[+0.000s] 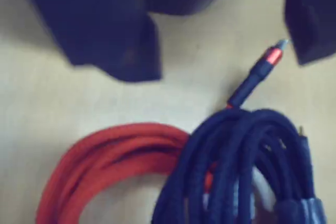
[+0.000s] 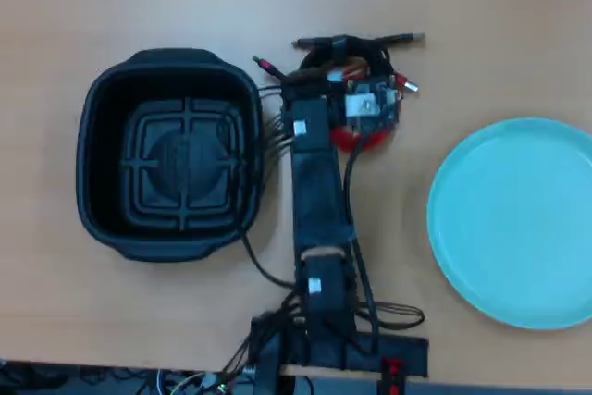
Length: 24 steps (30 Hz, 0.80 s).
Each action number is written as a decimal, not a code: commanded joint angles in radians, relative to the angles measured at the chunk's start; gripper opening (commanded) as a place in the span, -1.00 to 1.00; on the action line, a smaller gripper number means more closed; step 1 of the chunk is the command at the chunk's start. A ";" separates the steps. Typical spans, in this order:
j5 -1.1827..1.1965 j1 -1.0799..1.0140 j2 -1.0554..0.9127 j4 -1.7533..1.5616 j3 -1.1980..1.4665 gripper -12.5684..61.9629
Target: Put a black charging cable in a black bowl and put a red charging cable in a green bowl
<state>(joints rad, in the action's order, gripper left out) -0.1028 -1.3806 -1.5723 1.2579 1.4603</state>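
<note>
In the wrist view my gripper (image 1: 223, 64) is open, its two dark jaws wide apart at the top of the frame, just above both cables. The red charging cable (image 1: 105, 161) lies coiled on the table at lower left. The black charging cable (image 1: 247, 166) lies coiled at lower right, overlapping the red coil's right side. A dark plug with a red collar and silver tip (image 1: 268, 59) points up between the jaws. In the overhead view the red cable (image 2: 356, 140) and black cable (image 2: 365, 43) sit under my arm's head. The black bowl (image 2: 92, 136) is on the left and the green bowl (image 2: 518, 219) on the right; both hold nothing.
My arm (image 2: 314, 182) reaches from its base at the table's near edge up the middle of the overhead view. Loose robot wires (image 2: 388, 314) trail beside the base. Bare wooden table (image 2: 462, 6) lies beyond the cables.
</note>
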 commanded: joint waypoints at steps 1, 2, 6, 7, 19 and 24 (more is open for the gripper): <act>0.031 -0.002 0.011 -0.058 -0.097 0.11; 0.038 -0.002 0.023 -0.064 -0.094 0.11; 0.071 -0.011 0.087 -0.106 -0.095 0.11; 0.074 -0.015 0.103 -0.123 -0.098 0.11; 0.135 -0.086 0.172 -0.160 -0.092 0.08; 0.261 -0.127 0.179 -0.164 -0.089 0.08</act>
<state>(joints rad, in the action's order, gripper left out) 0.1166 -1.4956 -1.3913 1.1367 1.4588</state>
